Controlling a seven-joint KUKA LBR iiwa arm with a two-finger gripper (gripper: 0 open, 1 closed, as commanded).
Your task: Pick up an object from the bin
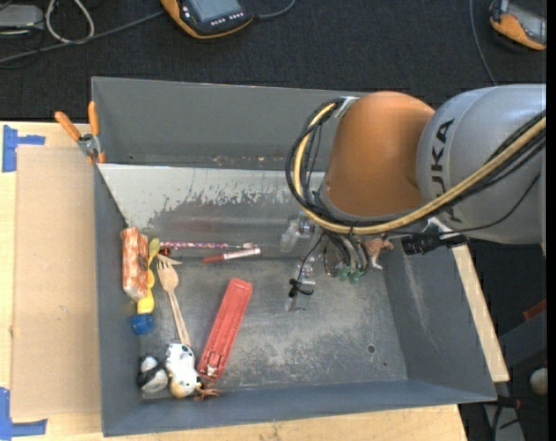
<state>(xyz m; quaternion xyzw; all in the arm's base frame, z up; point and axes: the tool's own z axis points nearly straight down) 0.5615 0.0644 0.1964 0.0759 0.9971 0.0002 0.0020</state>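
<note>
My gripper (301, 288) hangs below the orange cover near the middle of the bin, its dark tip just above bare floor. A long red flat plastic piece (225, 327) lies slanted to the left of the tip, apart from it. A thin red and white pen (232, 255) lies further back on the left, close to the bin's back wall. Beside the pen is a slim striped stick (202, 246). Nothing shows at the tip.
Along the left wall lie an orange packet (131, 262), a wooden fork (172, 292), a yellow piece (146, 292) and a small blue block (143, 323). A black-and-white toy cow (179, 366) and a grey-black toy (151, 375) sit in the front left corner.
</note>
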